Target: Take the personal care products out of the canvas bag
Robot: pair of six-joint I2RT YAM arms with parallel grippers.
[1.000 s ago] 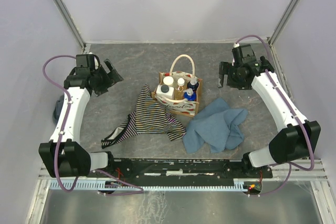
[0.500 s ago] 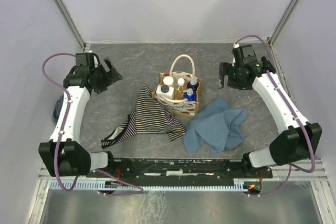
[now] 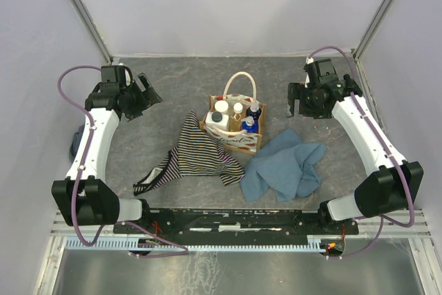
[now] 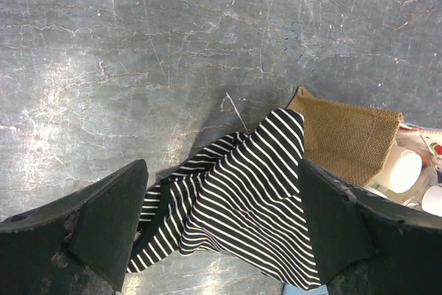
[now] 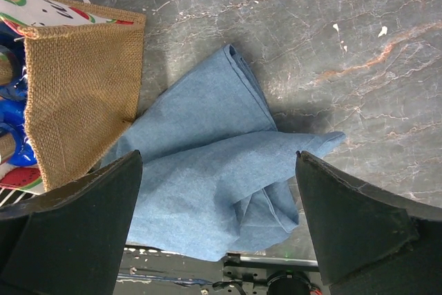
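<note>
1. Tan canvas bag (image 3: 238, 141) stands upright at mid-table with its mouth facing up and one cream handle arched over the far side, the other lying along the near rim. The personal care products (image 3: 235, 117) are all packed inside it, and none is out yet.
2. In the bag, the white bottle with a dark cap (image 3: 217, 119) sits on the left, a small orange one (image 3: 237, 110) is at the far middle, and the blue pump bottle (image 3: 253, 110) is on the right.
3. The left gripper (image 3: 145, 92) hangs well to the left of the bag, its jaws spread wide with nothing between them. The right gripper (image 3: 296, 101) is just as wide and empty, well to the right.
4. The striped garment (image 3: 200, 153) lies against the bag's near left corner. The blue cloth (image 3: 283, 167) touches its near right side. Neither belongs to the task.
5. The step in hand looks like the approach. The left arm is probably best placed for the white bottle.
6. Descend straight down over the mouth, on the near side of the arched handle. Narrow the fingers first, since the bottles stand tightly together.
7. Grip at the neck or cap and lift vertically until the bottle clears the rim.
8. The bag looks light and may rise or tip with the bottle, so the right gripper could steady its right wall.
9. Set the bottle on bare table (image 3: 173, 81), apart from both cloths.
</note>
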